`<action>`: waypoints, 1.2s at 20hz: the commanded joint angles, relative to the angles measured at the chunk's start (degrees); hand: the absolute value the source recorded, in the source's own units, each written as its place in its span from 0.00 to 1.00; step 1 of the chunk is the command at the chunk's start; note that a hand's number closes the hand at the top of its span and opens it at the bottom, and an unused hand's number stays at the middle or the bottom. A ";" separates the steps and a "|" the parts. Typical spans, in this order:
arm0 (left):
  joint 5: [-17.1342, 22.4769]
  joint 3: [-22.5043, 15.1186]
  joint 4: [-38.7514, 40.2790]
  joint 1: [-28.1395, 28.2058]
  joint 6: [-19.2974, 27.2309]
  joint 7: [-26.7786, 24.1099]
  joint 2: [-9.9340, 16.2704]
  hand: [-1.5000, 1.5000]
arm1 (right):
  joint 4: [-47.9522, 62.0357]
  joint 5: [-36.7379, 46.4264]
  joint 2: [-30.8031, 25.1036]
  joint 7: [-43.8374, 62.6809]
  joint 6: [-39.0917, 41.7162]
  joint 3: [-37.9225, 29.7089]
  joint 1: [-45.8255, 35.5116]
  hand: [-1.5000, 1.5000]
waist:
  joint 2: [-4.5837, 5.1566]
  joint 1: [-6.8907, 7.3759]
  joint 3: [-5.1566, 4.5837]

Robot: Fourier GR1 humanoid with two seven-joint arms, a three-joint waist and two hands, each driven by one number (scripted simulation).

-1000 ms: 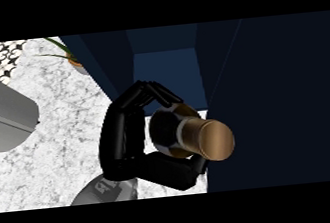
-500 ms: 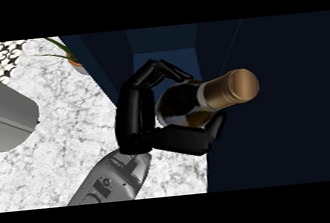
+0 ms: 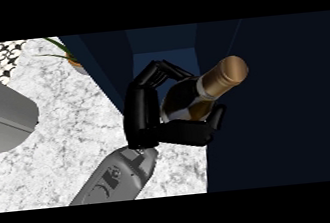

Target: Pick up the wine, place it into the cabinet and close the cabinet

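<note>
Curling round the wine [image 3: 209,86], the left hand [image 3: 144,110] tilts it cabinet-ward [image 3: 285,97].

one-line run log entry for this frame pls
phase: carrying | left hand: curled round dark gold-capped wine bottle, tilted | dark blue cabinet: open, bottle at opening | right hand: not in view

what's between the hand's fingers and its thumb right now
The wine bottle. In the head view, the hand curls its fingers over one side and its thumb round the other, against the dark cabinet.
</note>
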 commanded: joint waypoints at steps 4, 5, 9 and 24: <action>6.97 0.26 6.31 2.60 0.44 -10.82 -0.01 1.00 | -10.22 -4.73 0.89 1.99 0.48 0.78 5.66 0.00 | 0.04 -0.53 -0.01; 7.09 0.22 6.82 -1.04 2.07 -7.55 -0.01 1.00 | -8.48 -2.93 0.92 2.16 -0.97 0.47 3.29 0.00 | 0.02 -0.07 0.00; 4.85 1.86 13.52 -0.36 -1.31 -12.85 -0.01 1.00 | -10.54 -5.86 -0.08 5.83 -2.03 -0.55 1.30 0.00 | -0.02 -0.42 -0.02; 8.44 7.47 25.83 -0.33 -5.89 -25.67 0.00 1.00 | -7.79 -3.30 0.54 2.54 -0.67 0.40 2.92 0.00 | 0.09 -0.06 -0.01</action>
